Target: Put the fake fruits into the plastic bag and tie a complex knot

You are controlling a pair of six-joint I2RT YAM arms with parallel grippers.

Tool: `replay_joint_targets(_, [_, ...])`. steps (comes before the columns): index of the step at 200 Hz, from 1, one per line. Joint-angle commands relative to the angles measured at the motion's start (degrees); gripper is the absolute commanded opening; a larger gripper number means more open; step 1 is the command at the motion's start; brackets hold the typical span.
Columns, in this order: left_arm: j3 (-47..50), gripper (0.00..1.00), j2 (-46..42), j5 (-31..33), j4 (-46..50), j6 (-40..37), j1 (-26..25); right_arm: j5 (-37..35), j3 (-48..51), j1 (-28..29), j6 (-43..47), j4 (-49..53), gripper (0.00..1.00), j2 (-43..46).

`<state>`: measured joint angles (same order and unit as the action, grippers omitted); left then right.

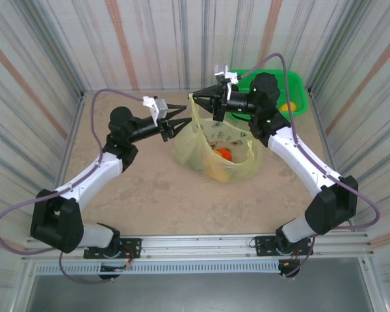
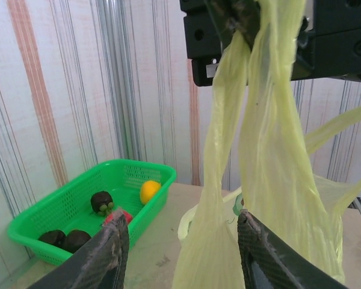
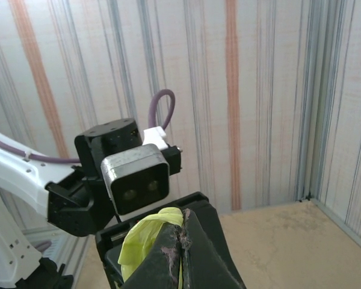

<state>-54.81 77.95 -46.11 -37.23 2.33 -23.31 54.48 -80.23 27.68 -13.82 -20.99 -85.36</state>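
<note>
Translucent yellow-green plastic bag (image 1: 205,148), one handle pinched in closed right tool (image 3: 182,220) — left tool (image 2: 180,224), spread at the strands, may catch only one.

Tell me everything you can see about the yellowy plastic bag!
The plastic bag is thin, see-through and pale yellow-green, with small prints on it. Its crumpled body sits on the table near the middle, and an orange fruit shows inside. One of its handles is pulled upward into long strips, and the right gripper is shut on its bunched top. One strip hangs between the open fingers of the left gripper.
</note>
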Motion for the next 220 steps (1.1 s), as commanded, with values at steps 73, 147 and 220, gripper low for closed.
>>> replay_joint_targets(73, [-4.2, 0.00, 0.9, 8.7, 6.4, -1.4, -4.2, -7.9, -0.1, 1.0, 7.4, 14.5, 0.24, 3.9])
replay_joint_targets(147, [-1.2, 0.00, -4.1, 22.7, 14.5, -3.5, -6.2, -13.4, 3.2, 2.1, 9.6, 23.6, 0.43, 10.9])
replay_joint_targets(220, [-0.3, 0.00, -4.6, 24.2, 14.4, -4.3, -6.7, -18.5, -0.1, 5.5, 13.2, 30.8, 0.53, 10.0])
